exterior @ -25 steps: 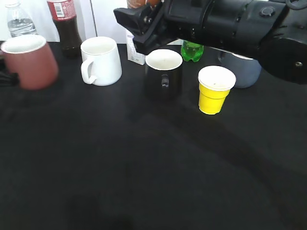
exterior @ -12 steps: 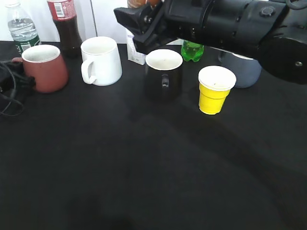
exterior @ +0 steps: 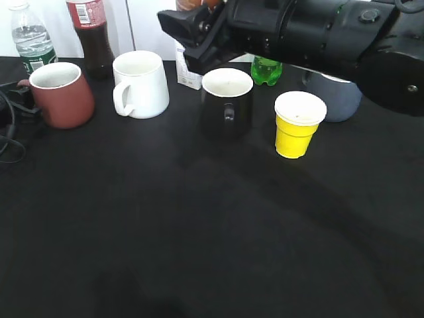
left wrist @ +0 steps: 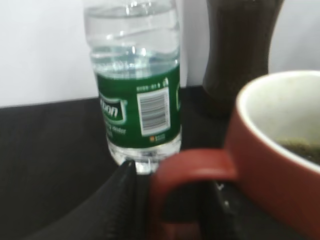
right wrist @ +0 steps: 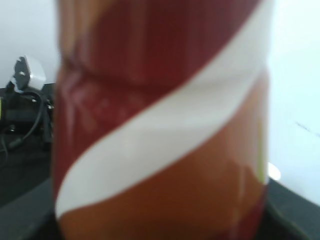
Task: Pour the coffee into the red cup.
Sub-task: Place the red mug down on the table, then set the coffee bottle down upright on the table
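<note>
The red cup (exterior: 61, 98) stands upright on the black table at the far left. It also fills the right of the left wrist view (left wrist: 270, 150), white inside. My left gripper (left wrist: 170, 187) is opening around its loop handle, one finger outside and one in the loop. It barely shows at the left edge of the exterior view (exterior: 13, 99). The coffee bottle (right wrist: 160, 125) fills the right wrist view with its brown-red-white label. My right gripper (exterior: 192, 30) holds it raised at the back, behind the mugs. Only the bottle's brown top (exterior: 197, 4) shows there.
A water bottle (exterior: 30, 40) and a dark cola bottle (exterior: 89, 40) stand just behind the red cup. A white mug (exterior: 140, 83), black mug (exterior: 226, 99), yellow paper cup (exterior: 298, 122), grey mug (exterior: 339, 98), green bottle (exterior: 266, 69) and white carton (exterior: 187, 74) line the back. Cables (exterior: 6, 136) lie at the far left.
The red cup came in from the left edge, moved right and settled upright on the table. It has barely shifted in the last half second. The right arm has not moved.
</note>
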